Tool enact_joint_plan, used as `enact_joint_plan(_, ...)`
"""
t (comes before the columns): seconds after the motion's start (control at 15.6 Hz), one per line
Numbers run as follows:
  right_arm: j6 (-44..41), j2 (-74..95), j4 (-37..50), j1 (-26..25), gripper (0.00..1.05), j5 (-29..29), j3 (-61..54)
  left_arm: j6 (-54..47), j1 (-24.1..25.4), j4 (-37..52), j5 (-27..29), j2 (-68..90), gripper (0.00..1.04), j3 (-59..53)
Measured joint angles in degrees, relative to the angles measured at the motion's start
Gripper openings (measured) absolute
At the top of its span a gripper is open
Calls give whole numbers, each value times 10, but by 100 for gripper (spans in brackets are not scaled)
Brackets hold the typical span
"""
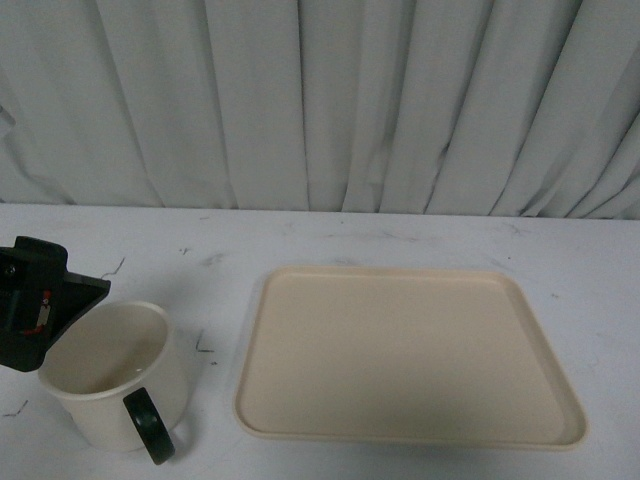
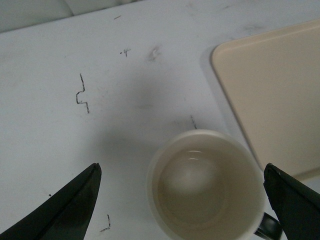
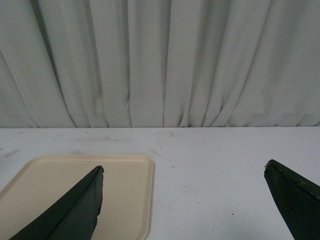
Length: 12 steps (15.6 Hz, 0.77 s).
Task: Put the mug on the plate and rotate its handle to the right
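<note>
Jaws of left claw (image 2: 181,172) spread wide, nothing held, one on either side of the mug (image 2: 207,187) from above. Whether the tips are below rim level yet I can't tell from this angle. Mug upright and empty on the table (image 1: 300,240), just left of the plate (image 1: 410,350), not on it. Handle (image 1: 148,425) points toward the robot. Right claw (image 3: 184,167) also wide open and empty, over bare table beside the plate.

Mug looks like glazed ceramic: rigid, some weight, slick, likely to chip if dropped. Best hold probably across the body, clear of the handle, with a firm squeeze.
</note>
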<state>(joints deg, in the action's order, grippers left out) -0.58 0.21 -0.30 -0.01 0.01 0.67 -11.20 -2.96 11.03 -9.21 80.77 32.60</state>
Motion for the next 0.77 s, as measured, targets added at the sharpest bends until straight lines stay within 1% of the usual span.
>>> enact_joint_plan(0.19, 0, 0, 0, 0, 98, 0, 0, -5, 36, 2, -16, 66, 98, 23)
enact_joint_plan(0.26, 0, 0, 0, 0, 98, 0, 0, -9, 61, 10, -24, 101, 98, 37)
enact_joint_plan(0.38, 0, 0, 0, 0, 98, 0, 0, -9, 79, 14, -32, 129, 98, 43)
enact_joint_plan(0.58, 0, 0, 0, 0, 98, 0, 0, -8, 86, 36, -33, 161, 98, 42)
enact_joint_plan(0.7, 0, 0, 0, 0, 98, 0, 0, -5, 78, 48, -28, 183, 98, 41)
enact_joint_plan(0.77, 0, 0, 0, 0, 98, 0, 0, 4, 73, 46, -27, 190, 95, 40)
